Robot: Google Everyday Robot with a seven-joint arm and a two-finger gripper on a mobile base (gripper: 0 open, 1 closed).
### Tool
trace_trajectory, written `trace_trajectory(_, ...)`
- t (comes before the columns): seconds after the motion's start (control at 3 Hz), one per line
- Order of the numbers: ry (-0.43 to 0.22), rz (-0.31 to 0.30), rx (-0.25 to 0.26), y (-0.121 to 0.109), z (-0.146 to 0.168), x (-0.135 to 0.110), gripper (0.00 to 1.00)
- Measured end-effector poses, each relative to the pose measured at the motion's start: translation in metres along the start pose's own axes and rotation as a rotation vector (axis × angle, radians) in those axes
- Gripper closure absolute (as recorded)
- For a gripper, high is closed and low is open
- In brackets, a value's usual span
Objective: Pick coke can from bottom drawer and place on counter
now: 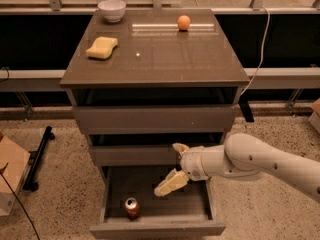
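The coke can (132,207), red with a silver top, stands upright in the front left of the open bottom drawer (200,211). My gripper (172,166) is open over the drawer's middle, up and to the right of the can and apart from it. One finger points up near the middle drawer's front, the other slants down into the drawer. The white arm reaches in from the right. The counter (165,59) is the glossy brown top of the cabinet above.
On the counter lie a yellow sponge (102,47) at the left, a white bowl (112,9) at the back left and an orange ball (184,22) at the back. The two upper drawers are nearly shut. A cardboard box (10,174) sits on the floor at left.
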State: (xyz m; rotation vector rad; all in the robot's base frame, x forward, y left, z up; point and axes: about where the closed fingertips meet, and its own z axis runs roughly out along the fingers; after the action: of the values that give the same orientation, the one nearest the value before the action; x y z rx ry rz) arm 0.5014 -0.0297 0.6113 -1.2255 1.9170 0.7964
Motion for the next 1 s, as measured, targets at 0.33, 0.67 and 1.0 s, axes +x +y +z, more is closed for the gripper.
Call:
trace_trajectory(0.33,-0.039,0.017,-0.016,-0.009,0.022,0.013,0.0)
trace_trajectory(0.67,-0.039,0.028,-0.021,-0.008,0.028,0.019,0.0)
trace_trajectory(1.0,-0.032,0.037,-0.009,-0.007,0.035,0.022,0.0)
